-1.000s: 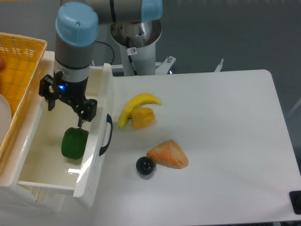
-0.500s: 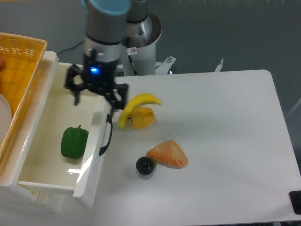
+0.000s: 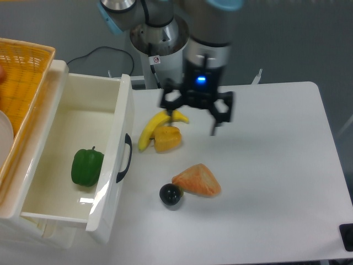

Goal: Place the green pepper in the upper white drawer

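Lying near the upper white drawer's [image 3: 33,212] front wall, the green pepper [image 3: 86,167] is apart from the spread, empty hand [image 3: 194,118].

The yellow basket [image 3: 22,83] runs off the left edge — the end effector [image 3: 196,117] covers part of the banana's [image 3: 150,128] middle.

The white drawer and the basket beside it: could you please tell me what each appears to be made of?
The white drawer looks like glossy moulded plastic: its walls are smooth and shiny, with light reflecting off the floor, and it carries a black curved handle. The basket looks like woven yellow wicker or plastic strands, showing a regular lattice; which of the two is unclear.
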You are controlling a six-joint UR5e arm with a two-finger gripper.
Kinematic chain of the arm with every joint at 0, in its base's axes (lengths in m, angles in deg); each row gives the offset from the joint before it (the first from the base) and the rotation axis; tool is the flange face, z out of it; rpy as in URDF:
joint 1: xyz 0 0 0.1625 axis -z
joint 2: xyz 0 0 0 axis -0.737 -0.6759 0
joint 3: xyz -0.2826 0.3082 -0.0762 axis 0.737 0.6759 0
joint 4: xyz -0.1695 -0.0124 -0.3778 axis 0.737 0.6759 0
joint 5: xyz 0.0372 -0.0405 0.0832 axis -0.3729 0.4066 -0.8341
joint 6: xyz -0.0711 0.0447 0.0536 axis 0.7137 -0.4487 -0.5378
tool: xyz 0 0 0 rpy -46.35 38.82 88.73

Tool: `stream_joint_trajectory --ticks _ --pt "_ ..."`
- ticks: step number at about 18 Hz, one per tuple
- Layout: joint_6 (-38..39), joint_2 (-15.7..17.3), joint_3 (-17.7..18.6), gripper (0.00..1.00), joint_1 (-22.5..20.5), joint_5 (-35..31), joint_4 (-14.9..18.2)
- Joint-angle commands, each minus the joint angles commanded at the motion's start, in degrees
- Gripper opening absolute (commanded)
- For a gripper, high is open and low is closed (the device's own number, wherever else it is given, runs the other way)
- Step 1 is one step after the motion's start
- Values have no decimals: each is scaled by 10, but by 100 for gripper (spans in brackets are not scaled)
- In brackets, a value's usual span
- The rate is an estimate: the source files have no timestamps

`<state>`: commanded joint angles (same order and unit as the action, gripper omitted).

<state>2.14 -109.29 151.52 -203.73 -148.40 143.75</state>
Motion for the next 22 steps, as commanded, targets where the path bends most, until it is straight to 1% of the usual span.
stream_joint_trajectory --ticks 2,5,6,8,12,13,15,17,22 --pt "-64 -4 7 100 -17 -39 -1" --pt "-169 -32 21 100 -15 -132 -2" --pt "-192 -46 24 100 -12 -165 -2" --pt "-202 -69 24 100 -9 -206 -3" --pt "-206 -126 9 100 -10 -205 -10" --pt "-206 -136 6 100 -9 -205 -11" --pt "-205 -154 3 100 2 -206 -24" --pt "-204 -164 4 100 10 -207 -38" --pt "-204 -168 3 100 10 -198 -39"
